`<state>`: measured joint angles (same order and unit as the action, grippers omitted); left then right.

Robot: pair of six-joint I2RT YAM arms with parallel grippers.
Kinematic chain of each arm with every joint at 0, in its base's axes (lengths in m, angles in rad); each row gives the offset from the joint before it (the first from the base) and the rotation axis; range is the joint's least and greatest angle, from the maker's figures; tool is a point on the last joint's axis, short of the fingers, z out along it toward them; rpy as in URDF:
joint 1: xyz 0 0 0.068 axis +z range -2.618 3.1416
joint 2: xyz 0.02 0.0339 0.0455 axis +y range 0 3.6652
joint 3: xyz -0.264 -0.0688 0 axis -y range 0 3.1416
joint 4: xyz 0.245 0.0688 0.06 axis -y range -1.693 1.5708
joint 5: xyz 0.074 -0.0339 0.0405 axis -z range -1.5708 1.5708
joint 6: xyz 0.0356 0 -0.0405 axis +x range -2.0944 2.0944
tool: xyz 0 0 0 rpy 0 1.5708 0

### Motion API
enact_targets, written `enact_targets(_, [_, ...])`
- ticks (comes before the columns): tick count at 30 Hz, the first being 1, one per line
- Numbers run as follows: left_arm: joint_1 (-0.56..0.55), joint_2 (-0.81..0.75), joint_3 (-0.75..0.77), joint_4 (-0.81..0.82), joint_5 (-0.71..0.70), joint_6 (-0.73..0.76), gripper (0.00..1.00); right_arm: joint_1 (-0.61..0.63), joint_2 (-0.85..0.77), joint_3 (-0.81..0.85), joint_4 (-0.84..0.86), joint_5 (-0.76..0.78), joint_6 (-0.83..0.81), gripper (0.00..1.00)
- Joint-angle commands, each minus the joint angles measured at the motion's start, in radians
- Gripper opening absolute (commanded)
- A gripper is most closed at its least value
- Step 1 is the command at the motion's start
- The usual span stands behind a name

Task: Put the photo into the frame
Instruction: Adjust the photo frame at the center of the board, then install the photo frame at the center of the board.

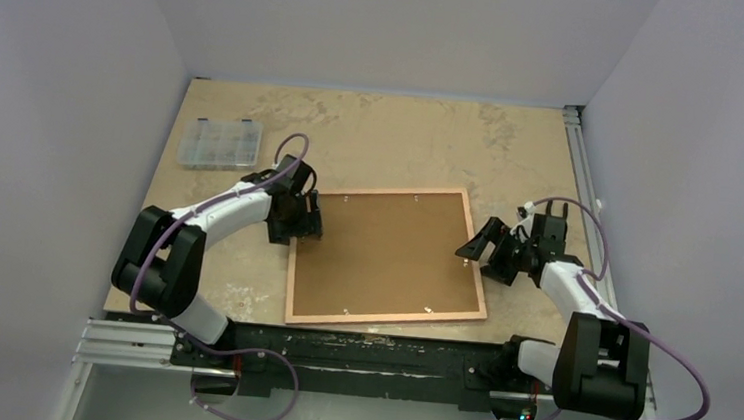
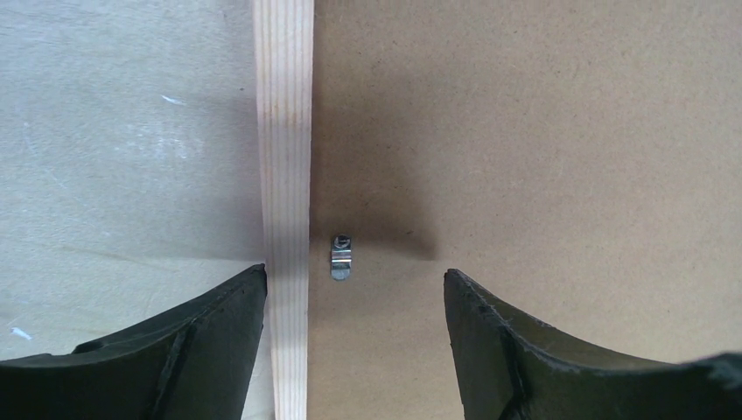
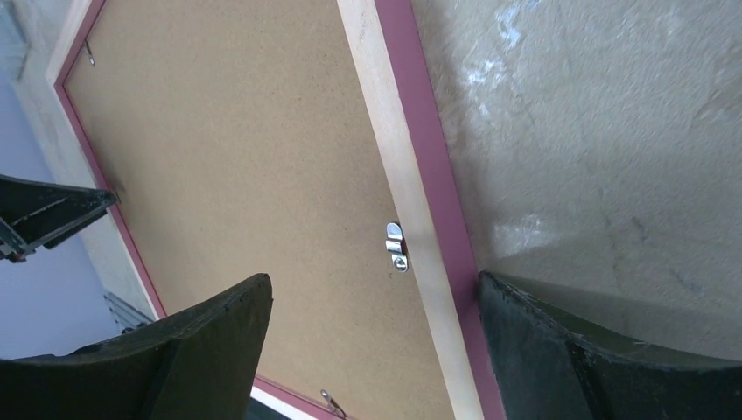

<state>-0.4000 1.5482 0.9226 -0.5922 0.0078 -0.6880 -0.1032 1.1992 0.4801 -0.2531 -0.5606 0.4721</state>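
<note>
Left jaws: the left gripper [image 2: 354, 284] stands wide and holds nothing.
Between left jaws: the left clip [image 2: 340, 258], a small metal tab, sits just ahead of the gap. One finger is over the frame's left side, the other over the backing board [image 1: 384, 256].
Left clip axis: long axis runs along the frame's left side, across the line on which the jaws close.
Right jaws: the right gripper [image 3: 372, 278] stands wide, with nothing gripped.
Between right jaws: the right clip [image 3: 396, 247] lies ahead of the gap where the board meets the frame's right side. Its long axis runs roughly along that side.
Frame: the frame [image 1: 384, 318] lies flat and back-up on the table [image 1: 403, 142], between the two grippers, with the brown board seated inside it.
Photo: not visible in any view. Whether it lies under the board cannot be told.
Nearer arm: each arm is at its own side, left gripper at the left clip and right gripper at the right clip.
Coming move (judgement): it likely works these clips. Each jaw needs to reach forward and down onto its tab.
</note>
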Motion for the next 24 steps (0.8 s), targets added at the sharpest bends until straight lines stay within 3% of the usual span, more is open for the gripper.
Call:
enact_targets(1, [-0.009,0.013,0.054,-0.02,-0.074,0.008,0.71,0.025,-0.002,0.006,-0.158,-0.016,0.02,0.87])
enact_targets(7, [-0.01,0.058,0.067,-0.034,-0.136,-0.001,0.67,0.024,0.039,0.09,-0.17,0.083,-0.021,0.88])
enact_targets(16, [-0.01,0.094,0.055,-0.035,-0.167,-0.005,0.6,0.024,0.091,0.076,-0.122,0.072,-0.019,0.88])
enact_targets(20, [-0.011,0.078,0.012,-0.012,-0.147,-0.012,0.49,0.024,0.087,0.057,-0.109,0.069,-0.015,0.88])
enact_targets(24, [-0.011,0.06,-0.034,0.018,-0.129,-0.03,0.3,0.024,0.089,0.054,-0.106,0.067,-0.015,0.88])
